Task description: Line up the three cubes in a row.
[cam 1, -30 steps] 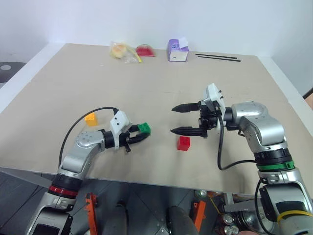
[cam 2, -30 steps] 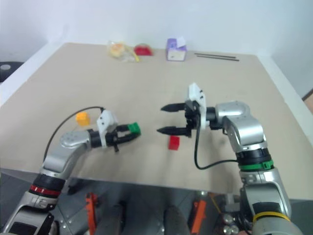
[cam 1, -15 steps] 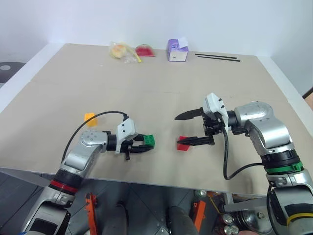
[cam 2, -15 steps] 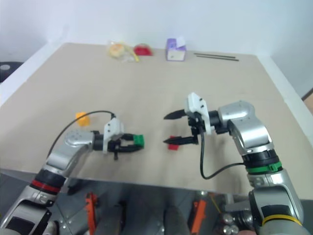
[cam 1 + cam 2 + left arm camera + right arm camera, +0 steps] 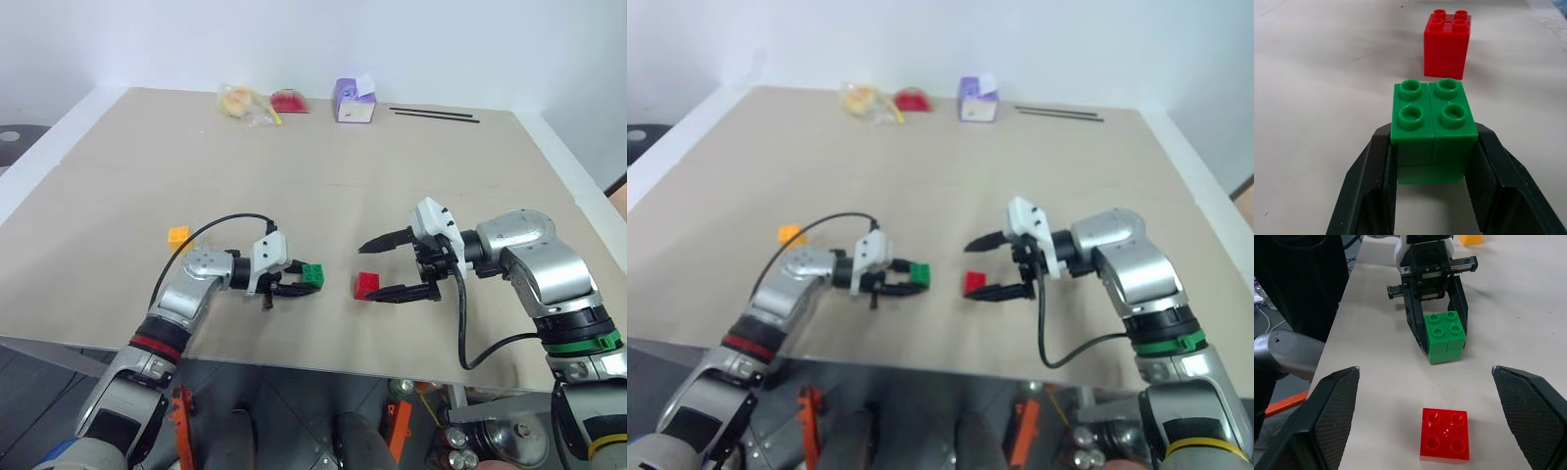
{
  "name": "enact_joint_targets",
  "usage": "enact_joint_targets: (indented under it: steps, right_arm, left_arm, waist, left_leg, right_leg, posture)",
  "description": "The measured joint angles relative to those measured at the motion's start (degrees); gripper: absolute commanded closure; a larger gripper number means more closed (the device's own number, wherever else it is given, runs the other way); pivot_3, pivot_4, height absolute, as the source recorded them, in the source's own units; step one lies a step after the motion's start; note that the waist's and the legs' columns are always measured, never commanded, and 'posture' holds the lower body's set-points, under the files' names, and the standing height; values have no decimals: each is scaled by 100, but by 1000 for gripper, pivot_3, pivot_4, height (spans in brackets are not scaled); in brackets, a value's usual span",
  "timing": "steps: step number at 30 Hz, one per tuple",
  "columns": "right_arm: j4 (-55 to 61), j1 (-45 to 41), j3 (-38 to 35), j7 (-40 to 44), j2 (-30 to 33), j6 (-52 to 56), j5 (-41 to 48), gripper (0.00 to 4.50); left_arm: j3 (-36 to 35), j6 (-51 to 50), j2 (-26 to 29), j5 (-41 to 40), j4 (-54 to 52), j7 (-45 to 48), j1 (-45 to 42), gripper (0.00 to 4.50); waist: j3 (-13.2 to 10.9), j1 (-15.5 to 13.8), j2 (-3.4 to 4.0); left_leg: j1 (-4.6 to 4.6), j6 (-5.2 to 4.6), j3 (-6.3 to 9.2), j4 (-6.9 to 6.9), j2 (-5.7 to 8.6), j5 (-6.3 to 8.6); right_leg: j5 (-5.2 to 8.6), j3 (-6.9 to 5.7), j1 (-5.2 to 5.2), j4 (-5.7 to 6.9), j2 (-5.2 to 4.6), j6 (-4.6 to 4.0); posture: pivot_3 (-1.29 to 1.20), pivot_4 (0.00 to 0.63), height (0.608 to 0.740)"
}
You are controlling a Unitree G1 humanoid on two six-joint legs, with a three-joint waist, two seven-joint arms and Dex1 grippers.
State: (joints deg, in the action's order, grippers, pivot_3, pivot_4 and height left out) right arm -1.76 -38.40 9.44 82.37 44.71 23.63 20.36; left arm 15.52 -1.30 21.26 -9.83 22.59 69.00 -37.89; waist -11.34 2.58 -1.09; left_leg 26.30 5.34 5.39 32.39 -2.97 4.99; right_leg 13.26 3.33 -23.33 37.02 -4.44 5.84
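The green cube (image 5: pixel 313 274) sits pinched between the two black fingers of the left end effector (image 5: pixel 300 281), studs up, low over the near part of the desk (image 5: pixel 323 147); in the left wrist view the fingers (image 5: pixel 1374 181) press on its two opposite side faces, and whether its base touches the desk I cannot tell. At 3 o'clock from it, a short gap away, the red cube (image 5: pixel 366 285) stands upright on the desk, apart from both end effectors. The right end effector (image 5: pixel 385 267) is spread wide, its open jaws pointing at the red cube, one fingertip just beyond it and one just nearer than it, neither touching. The yellow-orange cube (image 5: pixel 178 235) rests alone at about 10 o'clock from the green one, well apart. Along the far edge of the desk lie a bagged yellow item (image 5: pixel 240 102), a red item (image 5: pixel 289 100), a purple-and-white box (image 5: pixel 355 100) and two thin dark sticks (image 5: pixel 436 115).
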Motion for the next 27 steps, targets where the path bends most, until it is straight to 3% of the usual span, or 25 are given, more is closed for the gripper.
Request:
enact_joint_targets:
  steps: [20,22,23,27]
  right_arm:
    - [55,138,-1,-128,61,105,14,0]
    - [55,138,-1,-128,61,105,14,0]
    - [55,138,-1,-128,61,105,14,0]
    - [55,138,-1,-129,61,106,17,0]
  left_arm:
    - [-3,-111,34,48,52,378,-13,3178]
    - [-4,-112,30,55,52,377,-13,2118]
    - [-4,-118,27,77,61,366,-13,1934]
    - [-4,-200,28,79,103,355,-13,451]
  waist:
    - [0,-1,0]
    - [0,-1,0]
    - [0,-1,0]
    - [0,-1,0]
  left_leg:
    - [1,0,0,3,0,-1]
    - [1,-1,0,4,0,-1]
    - [1,-1,0,4,0,-1]
    - [1,-1,0,4,0,-1]
  right_leg:
    - [-3,0,2,0,0,-1]
    - [-3,0,2,0,0,-1]
    - [-3,0,2,0,0,-1]
    - [-3,0,1,1,0,0]
  posture:
    - [0,150,740]
    - [0,150,740]
    - [0,150,740]
    - [0,150,740]
